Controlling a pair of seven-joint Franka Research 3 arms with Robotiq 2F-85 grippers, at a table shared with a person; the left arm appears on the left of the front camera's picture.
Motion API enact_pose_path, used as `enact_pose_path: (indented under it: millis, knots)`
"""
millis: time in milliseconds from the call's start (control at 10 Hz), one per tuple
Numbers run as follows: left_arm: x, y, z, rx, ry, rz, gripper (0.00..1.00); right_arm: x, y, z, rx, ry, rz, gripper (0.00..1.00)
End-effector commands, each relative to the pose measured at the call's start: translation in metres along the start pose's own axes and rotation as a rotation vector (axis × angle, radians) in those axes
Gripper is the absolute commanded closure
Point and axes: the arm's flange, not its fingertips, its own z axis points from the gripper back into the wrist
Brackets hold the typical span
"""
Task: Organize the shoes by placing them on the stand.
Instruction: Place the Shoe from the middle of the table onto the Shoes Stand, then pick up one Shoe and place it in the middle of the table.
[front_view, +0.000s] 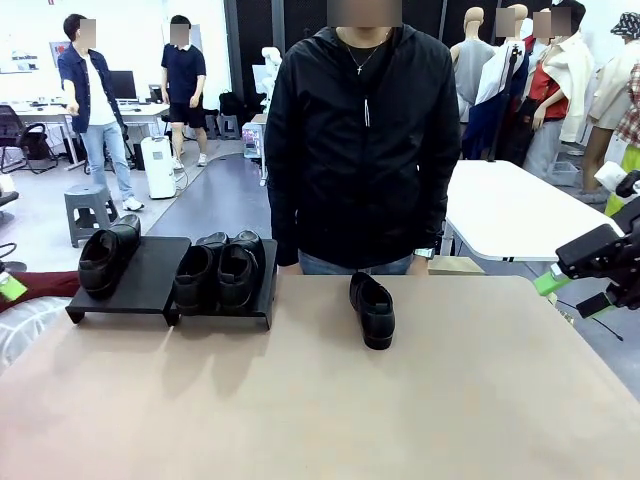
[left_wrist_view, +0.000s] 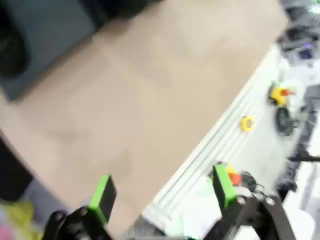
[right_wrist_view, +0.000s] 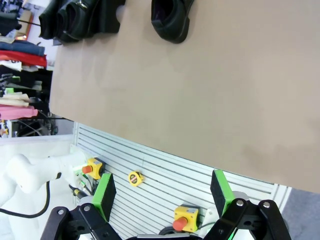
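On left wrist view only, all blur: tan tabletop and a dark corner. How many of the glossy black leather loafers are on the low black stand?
Observer: Three. One loafer sits on the left panel of the stand, and a pair on the right panel.
Operator: And the fourth?
Observer: The fourth loafer lies on the tan tabletop, right of the stand, in front of the person.
Operator: Right gripper doing anything?
Observer: The right gripper is open and empty, off the table's right edge.
Operator: Person's hands on the shoe?
Observer: No, nothing touches it.
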Motion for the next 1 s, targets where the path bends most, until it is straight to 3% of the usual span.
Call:
enact_pose_path:
  millis: [0, 100, 900]
  knots:
    - [0.039, -0.003, -0.019, -0.216, 0.07, -0.181, 0.0, 0.004, 0.001, -0.001, 0.012, -0.014, 0.02, 0.0]
    - [0.0, 0.0, 0.0, 0.0, 0.0, 0.0, 0.0, 0.004, 0.001, -0.001, 0.012, -0.014, 0.02, 0.0]
    - [0.0, 0.0, 0.0, 0.0, 0.0, 0.0, 0.0, 0.004, 0.001, -0.001, 0.012, -0.014, 0.02, 0.0]
